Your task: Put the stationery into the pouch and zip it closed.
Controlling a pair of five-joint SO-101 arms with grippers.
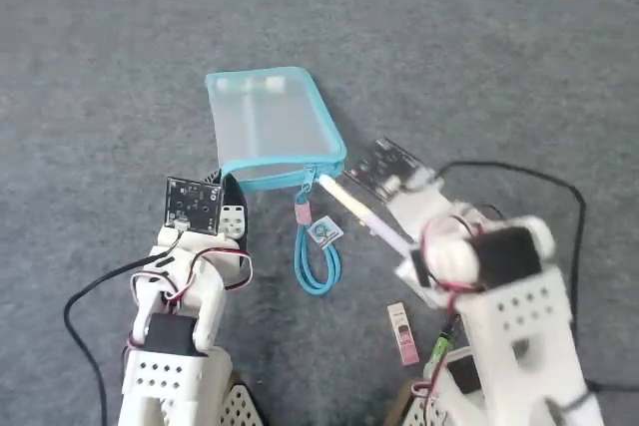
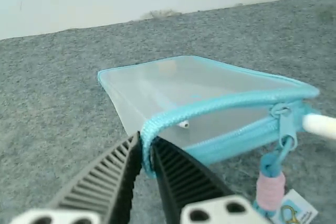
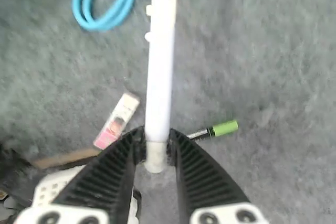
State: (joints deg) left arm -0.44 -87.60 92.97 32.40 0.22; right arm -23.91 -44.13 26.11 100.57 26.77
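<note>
A translucent pouch [image 1: 272, 127] with teal trim rests its far end on the grey carpet, its zipper side held up toward the arms. My left gripper [image 1: 226, 183] is at the pouch's near left corner, and in the left wrist view the gripper [image 2: 145, 153] is shut on the teal zipper edge of the pouch [image 2: 199, 100]. My right gripper [image 3: 156, 148] is shut on a white pen [image 3: 159, 51]. The white pen [image 1: 354, 209] slants toward the zipper's right end, and its tip [image 2: 320, 125] is beside the zipper pull [image 2: 286, 125].
A blue cord loop [image 1: 318, 262] with a pink bead and a small tag hangs from the zipper pull. A pink eraser [image 1: 402, 332] and a green-capped marker [image 1: 440, 348] lie near the right arm's base. Bare carpet surrounds the pouch.
</note>
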